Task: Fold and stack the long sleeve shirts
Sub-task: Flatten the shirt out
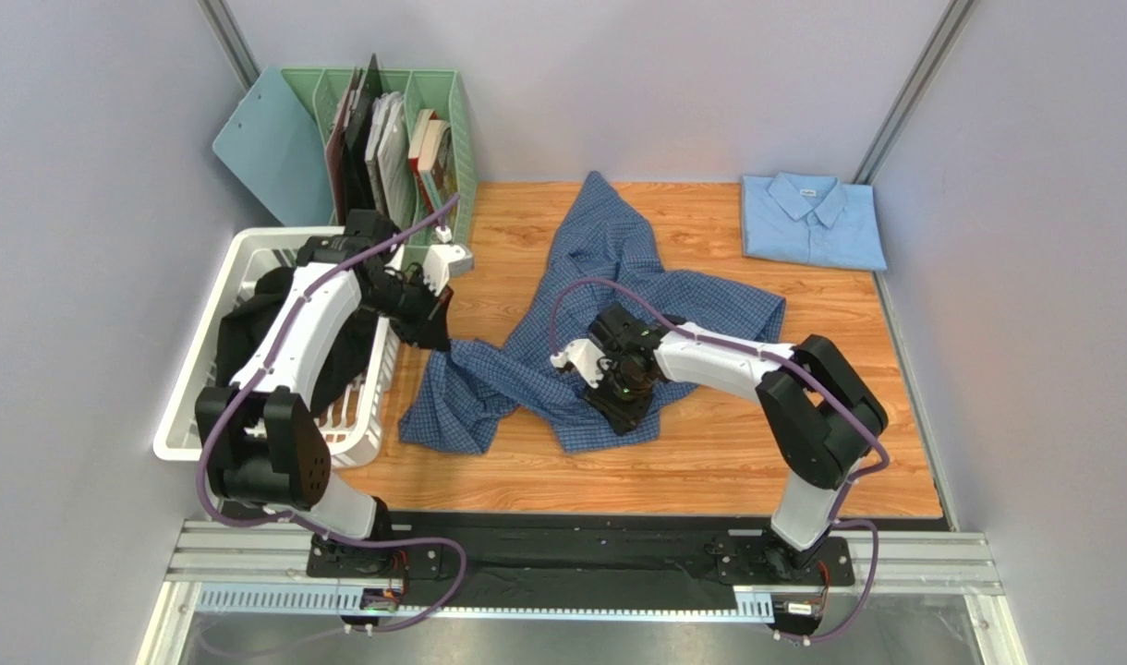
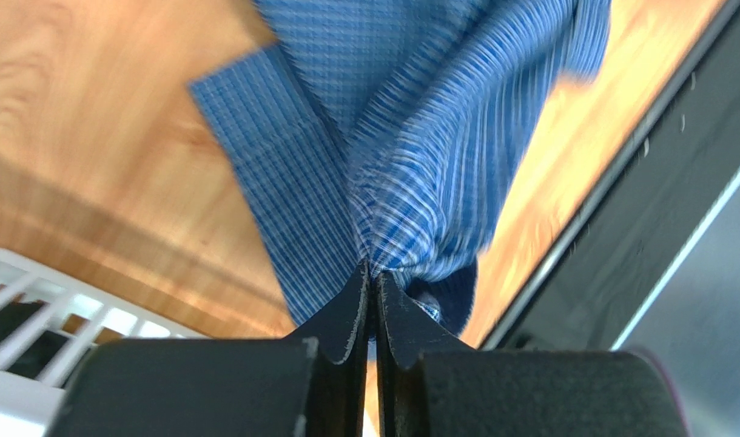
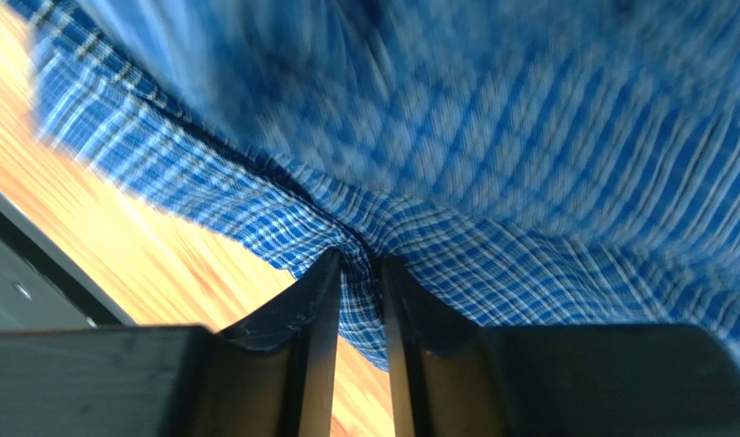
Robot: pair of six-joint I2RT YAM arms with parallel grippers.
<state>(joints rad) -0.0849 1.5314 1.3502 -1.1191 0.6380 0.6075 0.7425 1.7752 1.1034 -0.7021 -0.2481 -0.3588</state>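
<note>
The checked shirt [image 1: 625, 277] lay crumpled on the table [image 1: 750, 457] just right of the basket [image 1: 365, 416], one sleeve trailing away toward the far side. The pale shirt [image 1: 811, 219] sat already folded, well to the right of the basket at the far corner. The left gripper [image 2: 374, 273] had its jaws pressed together on a bunched fold of the checked shirt, at the edge nearest the basket. The right gripper [image 3: 357, 264] was further right of the basket, its jaws narrowly apart with a ridge of the same cloth caught between them. The step in hand looked like spreading the shirt flat before any fold. To do it well, the right pinch would likely need to be firm before lifting. The two holds should then rise together and draw apart so the cloth hangs taut and untwisted. The lift ought to keep the cloth off the basket's rim, where it could snag. The sleeves should be set down open, not tucked under the body. Counted: two shirts, one folded and one not; two grippers, both on the checked shirt; one basket holding dark cloth [image 1: 250, 333]; one green rack [image 1: 437, 90] of books behind the basket.
</note>
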